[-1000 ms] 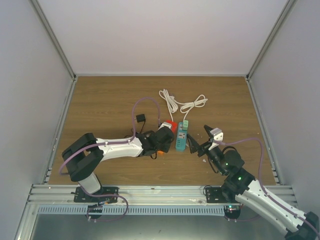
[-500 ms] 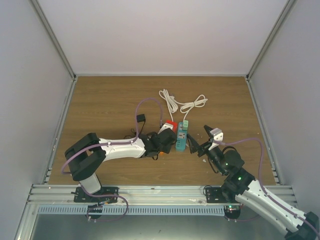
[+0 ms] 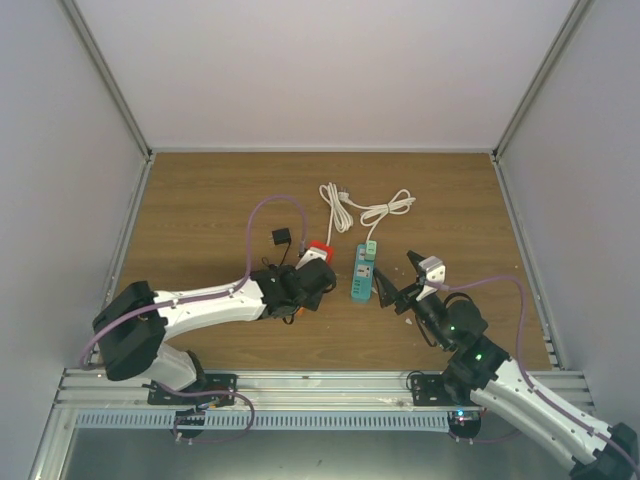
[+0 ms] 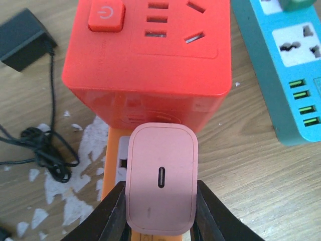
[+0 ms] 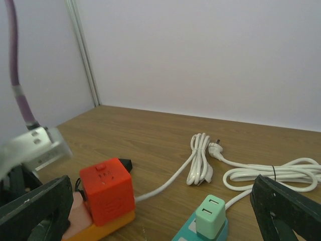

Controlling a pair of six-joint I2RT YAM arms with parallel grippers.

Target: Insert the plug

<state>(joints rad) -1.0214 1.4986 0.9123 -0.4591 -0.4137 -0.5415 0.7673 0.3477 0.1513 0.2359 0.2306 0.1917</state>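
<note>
Pink rounded plug (image 4: 160, 187) clamped between black left fingers (image 4: 113, 218)

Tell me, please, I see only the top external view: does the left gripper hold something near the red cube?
Observer: Yes. In the left wrist view the left gripper is shut on a pink charger, one finger on each side, and its USB-C port faces the camera.
Operator: Is it plugged into the cube?
Observer: Not on top. The top sockets of the red socket cube are all free. The charger sits low at the cube's near side, and I cannot tell whether its pins are in.
Operator: And the right gripper?
Observer: In the right wrist view the right gripper is open wide, with nothing between its fingers.
</note>
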